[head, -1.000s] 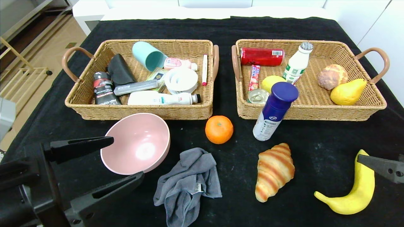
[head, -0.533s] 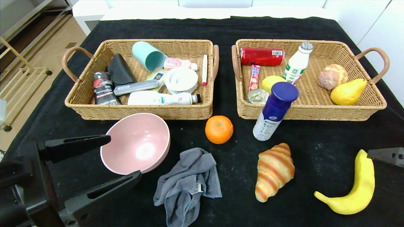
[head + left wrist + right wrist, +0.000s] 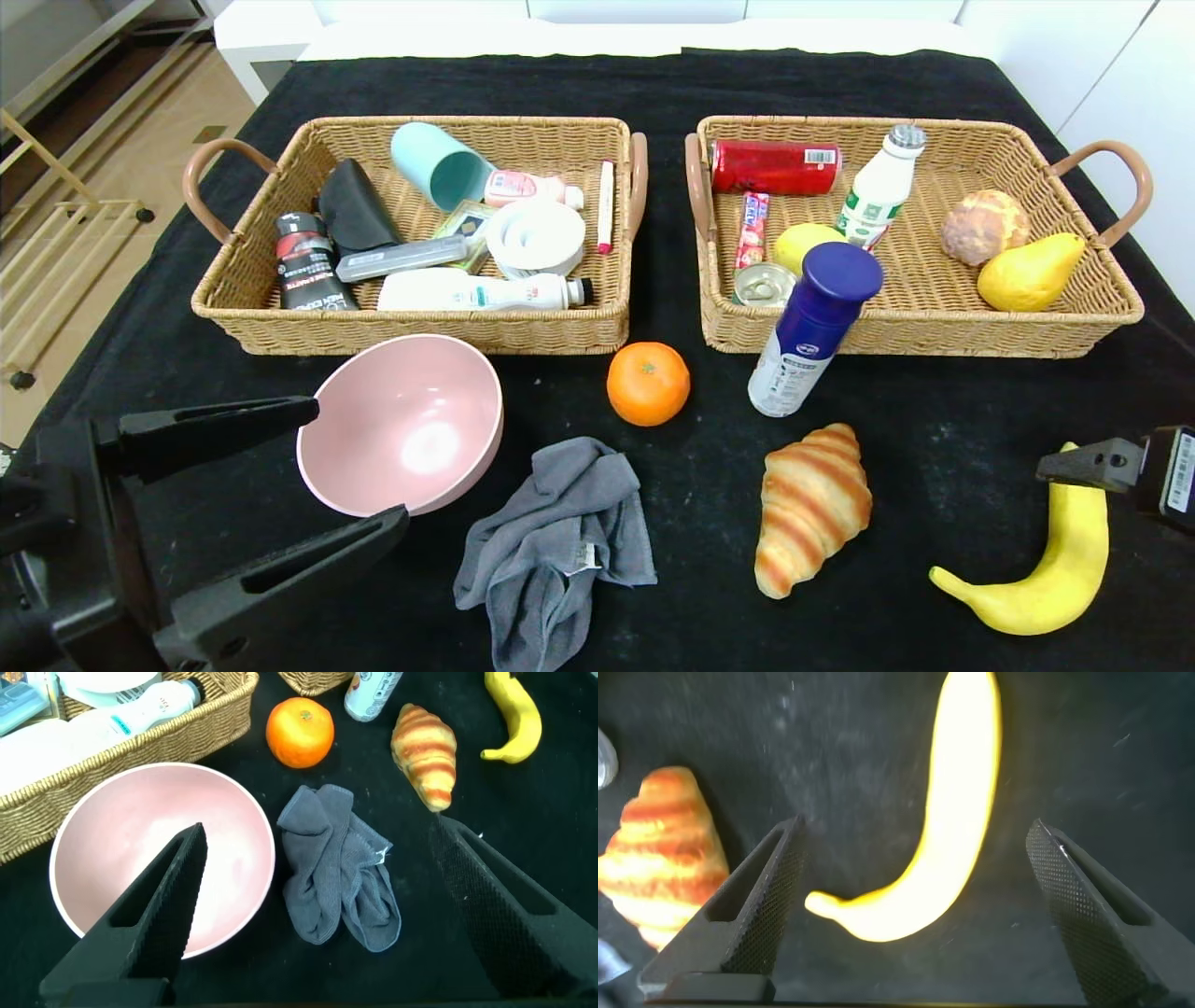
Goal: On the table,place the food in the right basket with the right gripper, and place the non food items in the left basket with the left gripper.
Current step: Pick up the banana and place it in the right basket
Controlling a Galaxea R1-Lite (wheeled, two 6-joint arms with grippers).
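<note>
Right pincer (image 3: 910,901) hangs released over the banana (image 3: 945,826), its two fingers standing wide to either side of the fruit in the wrist view, nothing held. From the head view the banana (image 3: 1046,560) lies on the table (image 3: 709,579) at the near right corner, and only one finger of that pincer shows at the frame's right edge, above the fruit's far, blunt end. The banana's long axis runs roughly away from the robot, curving at its near end toward the croissant (image 3: 810,504); in the wrist view the fingers' gap looks set across that axis, so a straight descent should straddle the body. Curvature is the catch: I judge that the grip should land on the straighter far half, not the tapering near tip. The right basket (image 3: 1102,322) sits beyond the banana, well apart. Left pincer (image 3: 359,457) is also released and holds nothing, one finger reaching over the near left rim of the pink bowl (image 3: 401,425), the other low beside it; the grey cloth (image 3: 560,541) lies just to the bowl's right. Each arm is thus nearer its own item.
</note>
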